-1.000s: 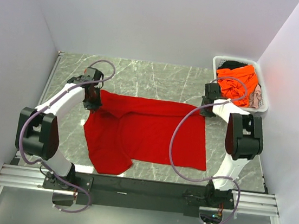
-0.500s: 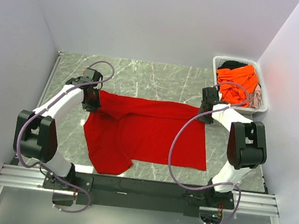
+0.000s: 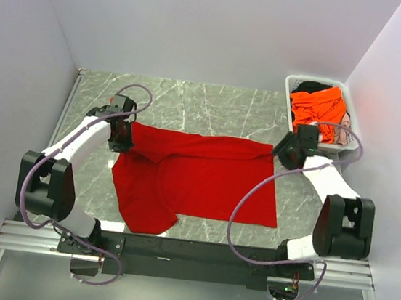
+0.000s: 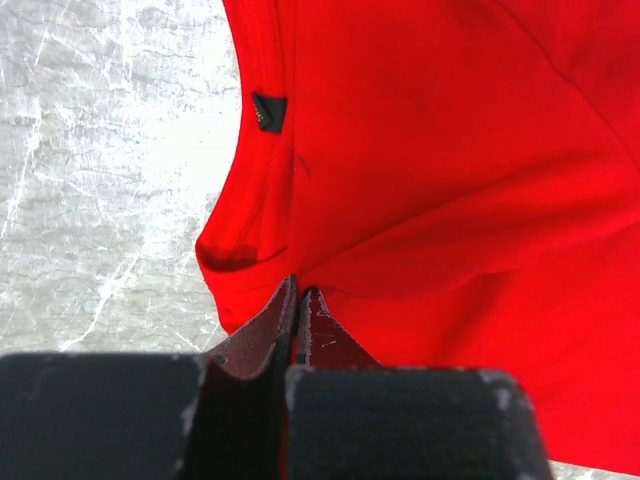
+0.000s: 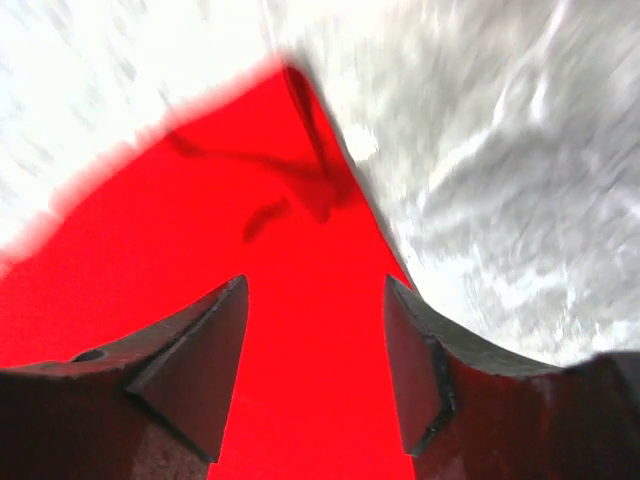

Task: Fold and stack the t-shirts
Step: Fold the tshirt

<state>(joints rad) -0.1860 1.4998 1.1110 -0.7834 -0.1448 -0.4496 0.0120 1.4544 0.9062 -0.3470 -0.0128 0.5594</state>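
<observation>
A bright red t-shirt (image 3: 197,179) lies partly folded on the marble table, its collar with a dark label (image 4: 268,110) at the left. My left gripper (image 3: 123,139) is shut on the shirt's far left edge beside the collar, and creases in the cloth (image 4: 450,180) run into the closed tips (image 4: 298,290). My right gripper (image 3: 282,151) hovers open over the shirt's far right corner (image 5: 200,220), nothing between its fingers (image 5: 315,285). An orange t-shirt (image 3: 319,106) sits in the basket on top of a dark one (image 3: 312,86) and a pale one (image 3: 343,131).
The white slotted basket (image 3: 353,143) stands at the back right, just behind my right gripper. White walls close in the left, back and right sides. Bare marble table (image 3: 206,107) lies beyond the red shirt. The metal rail with the arm bases (image 3: 187,254) runs along the near edge.
My right gripper has opened and let go of the shirt's far right corner, and the right arm has swung out to the right. The left gripper has stayed shut in place.
</observation>
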